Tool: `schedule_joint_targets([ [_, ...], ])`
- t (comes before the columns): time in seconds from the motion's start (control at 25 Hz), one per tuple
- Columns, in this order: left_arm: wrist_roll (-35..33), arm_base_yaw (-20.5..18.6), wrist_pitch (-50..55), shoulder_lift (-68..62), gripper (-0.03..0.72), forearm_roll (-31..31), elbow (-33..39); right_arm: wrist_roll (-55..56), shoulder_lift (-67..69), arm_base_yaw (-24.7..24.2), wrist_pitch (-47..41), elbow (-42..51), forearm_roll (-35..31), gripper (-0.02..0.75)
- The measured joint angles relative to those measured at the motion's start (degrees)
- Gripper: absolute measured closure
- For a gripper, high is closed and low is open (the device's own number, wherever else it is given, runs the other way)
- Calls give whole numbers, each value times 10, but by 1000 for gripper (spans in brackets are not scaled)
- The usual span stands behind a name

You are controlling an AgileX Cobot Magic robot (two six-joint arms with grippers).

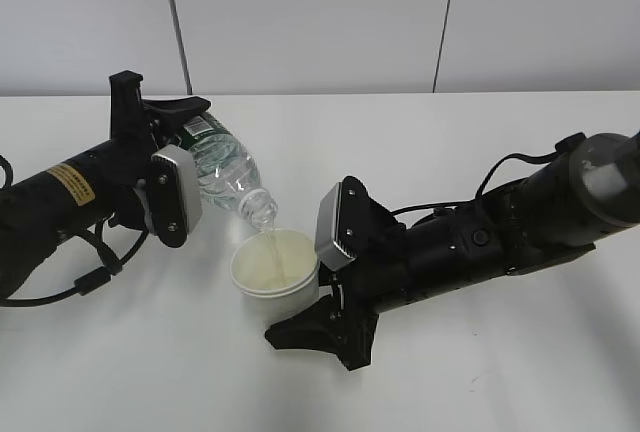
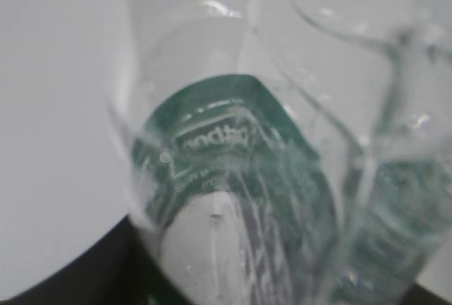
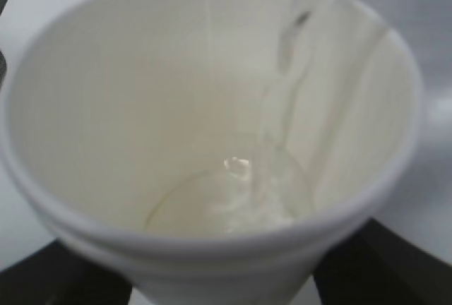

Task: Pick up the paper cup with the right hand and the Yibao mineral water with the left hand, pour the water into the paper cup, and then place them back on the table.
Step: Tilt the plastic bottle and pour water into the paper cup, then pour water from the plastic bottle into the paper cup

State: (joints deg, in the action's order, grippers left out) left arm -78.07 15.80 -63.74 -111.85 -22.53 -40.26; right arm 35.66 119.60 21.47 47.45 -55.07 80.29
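The left hand [image 1: 165, 142] grips the bottle [image 1: 222, 174] around its body at the green label, holding it tipped so the open mouth points down and away from the hand, toward the other arm. The bottle's neck hangs just over the far rim of the paper cup [image 1: 274, 272]. A thin stream of water [image 3: 272, 118] runs from the mouth down the inside wall of the cup and gathers in a shallow pool at the bottom.

The right hand [image 1: 315, 317] holds the cup from its own side, fingers clasped around the lower part of the wall, with the cup upright and its opening facing the bottle. Whether the cup's base touches the table [image 1: 500, 372] or is lifted just clear of it is hard to tell from here.

Seen from the left wrist, the bottle [image 2: 240, 178] fills nearly everything, blurred, with the green band across the middle. From the right wrist, the cup [image 3: 141, 107] shows its cream inside, mostly dry above the pool.
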Motion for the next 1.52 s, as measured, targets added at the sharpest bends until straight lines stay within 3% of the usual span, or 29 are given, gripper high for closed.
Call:
schedule_joint_targets([
  [1.52,-17,0,-1,3,314,0,0,11,0,1,-29,0,4,214],
])
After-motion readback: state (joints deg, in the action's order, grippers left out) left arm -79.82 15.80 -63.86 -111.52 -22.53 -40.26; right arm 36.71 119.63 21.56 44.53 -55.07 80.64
